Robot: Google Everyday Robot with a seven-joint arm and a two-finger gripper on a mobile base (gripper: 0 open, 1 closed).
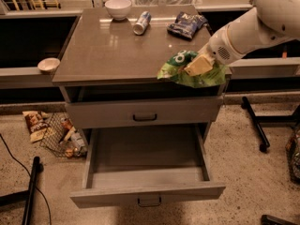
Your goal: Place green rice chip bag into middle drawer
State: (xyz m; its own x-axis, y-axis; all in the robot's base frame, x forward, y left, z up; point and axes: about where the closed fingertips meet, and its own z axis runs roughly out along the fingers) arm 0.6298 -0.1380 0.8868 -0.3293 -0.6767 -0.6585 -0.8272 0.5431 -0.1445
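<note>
My gripper (197,66) is shut on the green rice chip bag (174,68), a crinkly lime-green bag with a white round logo. It holds the bag over the front right edge of the counter top (112,50). The white arm reaches in from the upper right. The middle drawer (147,177) is pulled open below, a pale grey box with a bare flat floor and a small loop handle (149,201) on its front. The bag is above and slightly behind the drawer's right half.
A closed drawer front with a dark handle (145,117) sits above the open drawer. On the counter are a white bowl (118,7), a lying can (142,22) and a dark blue snack bag (186,24). A wire basket of litter (63,136) lies on the floor to the left.
</note>
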